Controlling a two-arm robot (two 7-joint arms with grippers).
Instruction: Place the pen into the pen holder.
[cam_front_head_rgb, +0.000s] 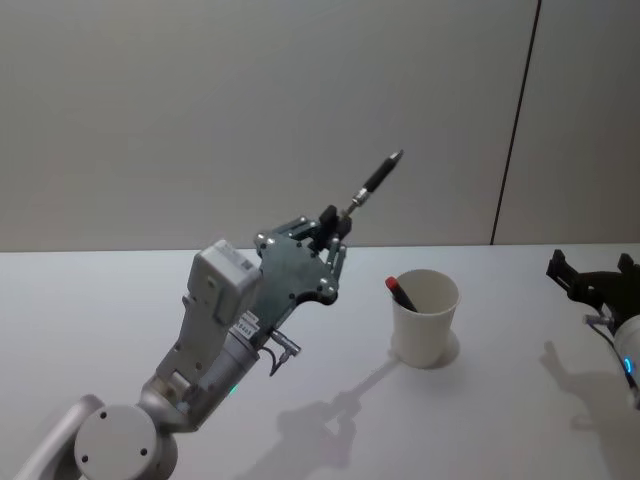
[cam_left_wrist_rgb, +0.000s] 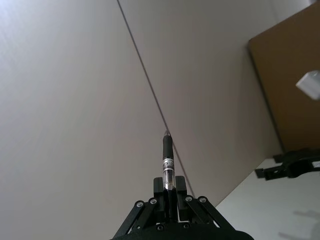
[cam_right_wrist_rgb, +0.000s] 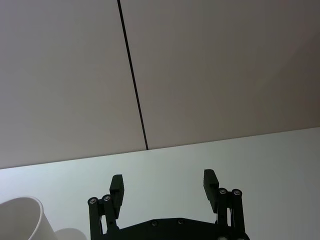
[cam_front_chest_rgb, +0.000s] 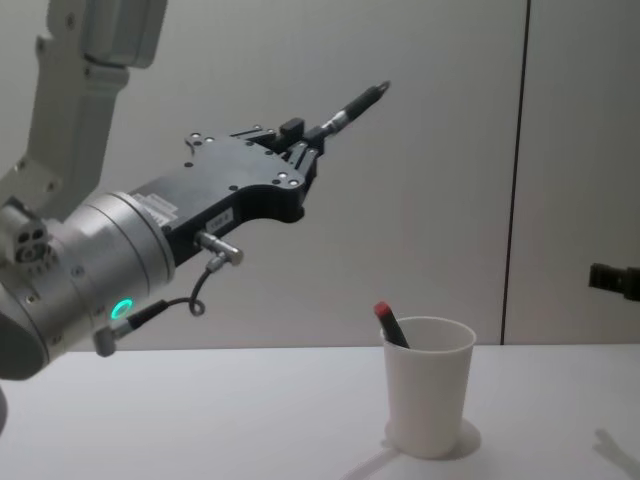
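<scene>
My left gripper (cam_front_head_rgb: 333, 222) (cam_front_chest_rgb: 303, 143) (cam_left_wrist_rgb: 170, 192) is raised above the table, left of the cup, and shut on a black pen (cam_front_head_rgb: 374, 180) (cam_front_chest_rgb: 352, 104) (cam_left_wrist_rgb: 167, 159) that points up and to the right. The pen holder (cam_front_head_rgb: 424, 316) (cam_front_chest_rgb: 428, 385) (cam_right_wrist_rgb: 22, 220) is a white paper cup standing upright on the table, with a red-capped pen (cam_front_head_rgb: 400, 293) (cam_front_chest_rgb: 390, 323) leaning inside it. My right gripper (cam_front_head_rgb: 590, 275) (cam_right_wrist_rgb: 163, 186) hovers at the right edge, open and holding nothing.
The white table (cam_front_head_rgb: 100, 300) is bare around the cup. A grey wall with a dark vertical seam (cam_front_head_rgb: 515, 120) runs behind it.
</scene>
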